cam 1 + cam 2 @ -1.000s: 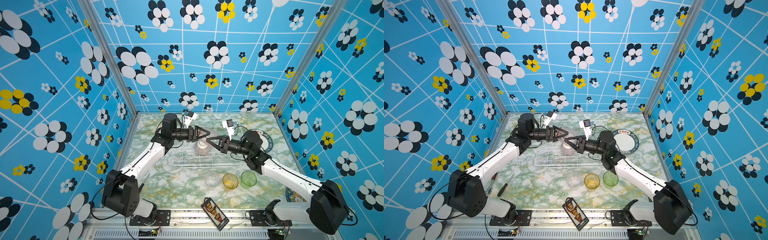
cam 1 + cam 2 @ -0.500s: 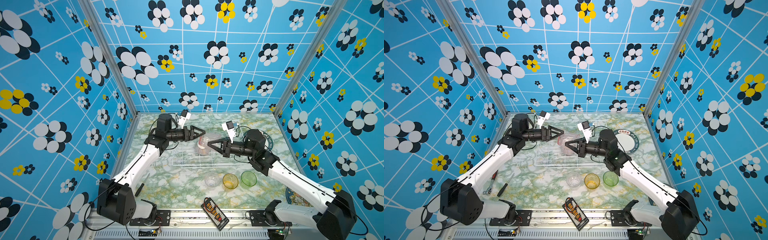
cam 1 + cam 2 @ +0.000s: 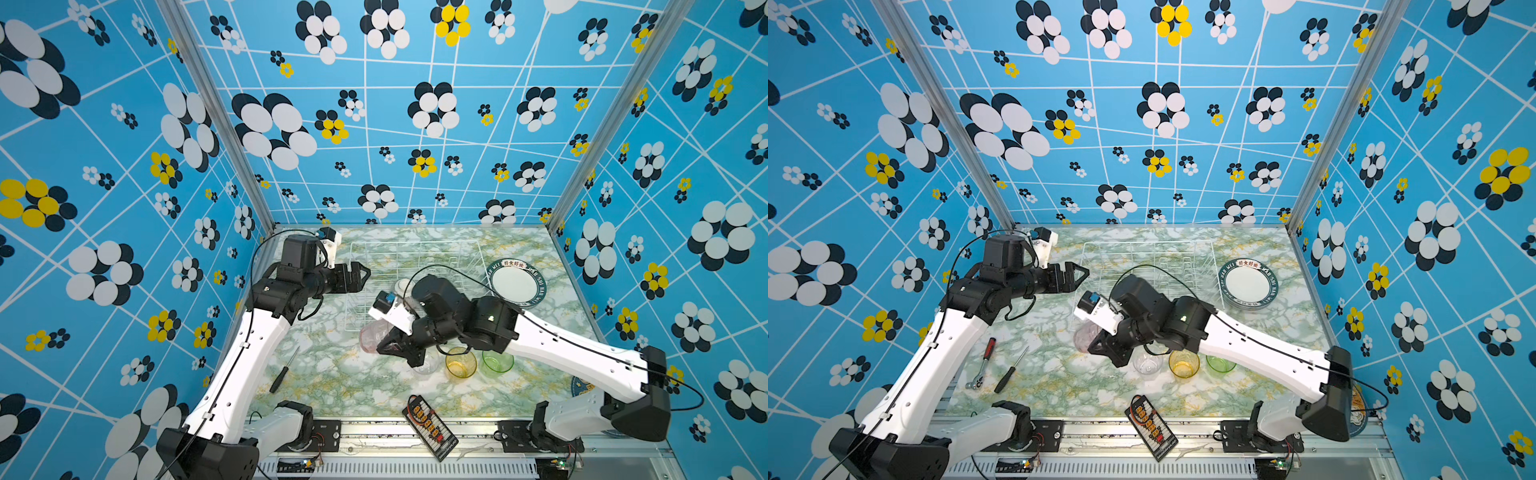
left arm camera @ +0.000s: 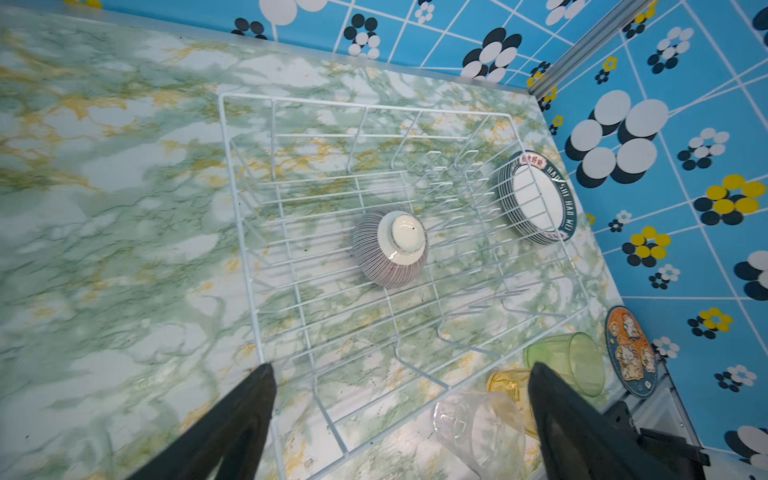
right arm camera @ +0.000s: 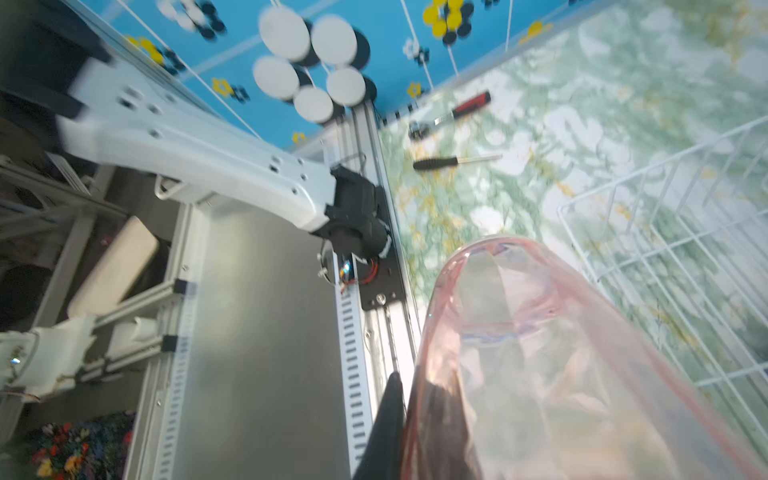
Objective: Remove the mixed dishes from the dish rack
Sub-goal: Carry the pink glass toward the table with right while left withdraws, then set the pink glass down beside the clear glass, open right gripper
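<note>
**Q:** What does the right end effector [image 3: 386, 345] carry?

**A:** The pink tumbler [image 3: 371, 336]. The jaws are pinched tight on its wall. In the right wrist view one dark finger [image 5: 386, 415] lies outside the glass and the other shows through it. The tumbler is tilted and is held just outside the near left corner of the dish rack [image 3: 415, 243]. It is clear of the counter [image 3: 332, 374].

**Q:** And the left end effector [image 3: 363, 277]?

**A:** Its jaws are spread wide and hold nothing. It is poised at the rack's left edge.

**Q:** What lies in the rack?

**A:** The purple-striped bowl [image 4: 390, 249], upside down on the wire floor near the middle.

**Q:** Where are the other dishes?

**A:** The plates [image 3: 515, 284] are stacked on the counter just beside the rack's right side. In both top views the clear tumbler [image 3: 1148, 363], yellow tumbler [image 3: 1183, 363] and green tumbler [image 3: 1219, 363] stand upright in a row in front of the rack. The clear one is nearest the right end effector.

**Q:** Anything else on the counter?

**A:** A screwdriver [image 3: 1011, 372] and a ratchet [image 3: 980, 365] lie near the left arm. A black board [image 3: 1150, 424] lies at the front edge.
</note>
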Controlling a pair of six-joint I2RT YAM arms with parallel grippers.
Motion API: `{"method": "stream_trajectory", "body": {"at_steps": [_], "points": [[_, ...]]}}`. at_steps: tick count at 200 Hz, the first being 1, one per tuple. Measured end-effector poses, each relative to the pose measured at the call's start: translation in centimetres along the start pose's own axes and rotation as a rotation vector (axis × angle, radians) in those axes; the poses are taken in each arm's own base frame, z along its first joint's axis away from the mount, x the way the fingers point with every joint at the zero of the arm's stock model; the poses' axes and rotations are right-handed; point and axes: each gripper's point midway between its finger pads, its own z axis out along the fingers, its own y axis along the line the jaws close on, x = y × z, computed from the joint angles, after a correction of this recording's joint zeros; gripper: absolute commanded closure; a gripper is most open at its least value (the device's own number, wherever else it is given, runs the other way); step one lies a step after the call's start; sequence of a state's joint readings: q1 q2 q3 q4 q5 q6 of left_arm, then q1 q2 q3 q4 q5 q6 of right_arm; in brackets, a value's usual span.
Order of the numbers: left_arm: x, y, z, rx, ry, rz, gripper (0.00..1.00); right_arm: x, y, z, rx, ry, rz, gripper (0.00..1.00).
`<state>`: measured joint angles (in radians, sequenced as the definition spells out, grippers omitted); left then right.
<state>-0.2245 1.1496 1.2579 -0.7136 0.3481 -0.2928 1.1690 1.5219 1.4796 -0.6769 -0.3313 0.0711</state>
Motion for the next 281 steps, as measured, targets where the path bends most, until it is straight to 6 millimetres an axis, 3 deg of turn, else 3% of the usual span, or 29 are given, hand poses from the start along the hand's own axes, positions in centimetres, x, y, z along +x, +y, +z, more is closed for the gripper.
{"method": "stream_trajectory", "body": {"at_steps": [28, 60, 176, 281], "points": [[0.5, 0.7, 0.0, -0.03, 0.017, 0.003, 0.04, 4.2, -0.1, 4.9, 0.07, 0.245, -0.068, 1.0], [0.4, 0.8, -0.1, -0.034, 0.015, 0.009, 0.04, 7.1, -1.8, 7.3, 0.153, 0.433, -0.103, 1.0], [0.9, 2.2, 0.1, -0.046, 0.027, -0.018, 0.04, 11.9, -5.3, 11.1, 0.229, 0.753, -0.159, 1.0], [1.0, 2.4, 0.7, -0.025, 0.048, -0.022, 0.04, 12.9, -7.3, 12.2, 0.263, 0.824, -0.163, 1.0]]}}
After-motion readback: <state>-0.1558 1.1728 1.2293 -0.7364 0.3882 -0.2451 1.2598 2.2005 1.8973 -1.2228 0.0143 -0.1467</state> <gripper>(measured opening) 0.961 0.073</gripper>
